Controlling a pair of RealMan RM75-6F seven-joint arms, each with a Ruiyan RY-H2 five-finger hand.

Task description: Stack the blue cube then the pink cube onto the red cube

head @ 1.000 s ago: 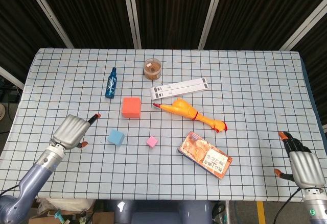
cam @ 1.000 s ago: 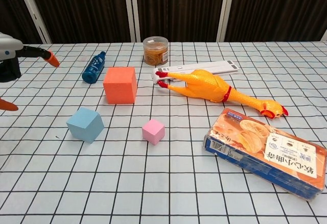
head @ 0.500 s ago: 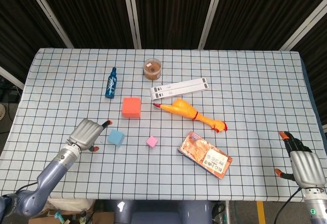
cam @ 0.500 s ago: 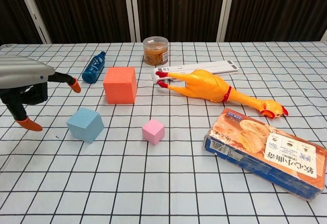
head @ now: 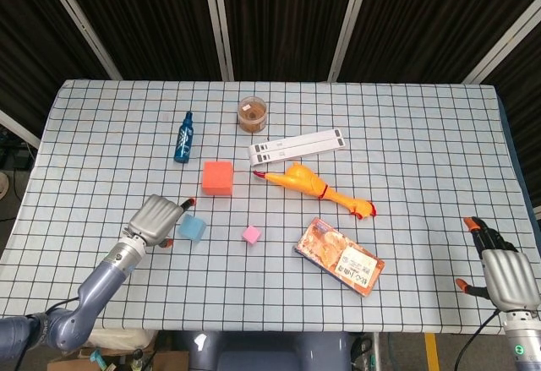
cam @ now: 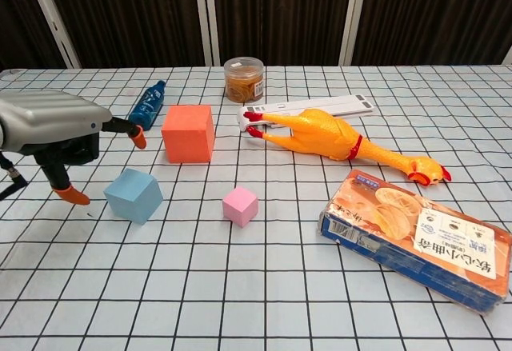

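The light blue cube (head: 193, 228) (cam: 133, 195) lies on the checked cloth, left of the small pink cube (head: 251, 235) (cam: 240, 205). The bigger red cube (head: 217, 177) (cam: 188, 133) stands just behind them. My left hand (head: 157, 218) (cam: 60, 131) hovers right beside the blue cube on its left, fingers apart, one orange fingertip (cam: 138, 137) behind the cube and the thumb tip (cam: 76, 197) low at its left; nothing is held. My right hand (head: 503, 271) rests open at the table's front right corner, far from the cubes.
A rubber chicken (head: 314, 188) (cam: 336, 139), a snack box (head: 339, 255) (cam: 417, 237), a white keyboard-like strip (head: 297, 144), a jar (head: 252, 113) and a blue bottle (head: 184, 136) (cam: 147, 105) lie around the cubes.
My left hand has moved right across the cloth, from well left of the blue cube to right beside it. The cubes and my right hand have not moved.
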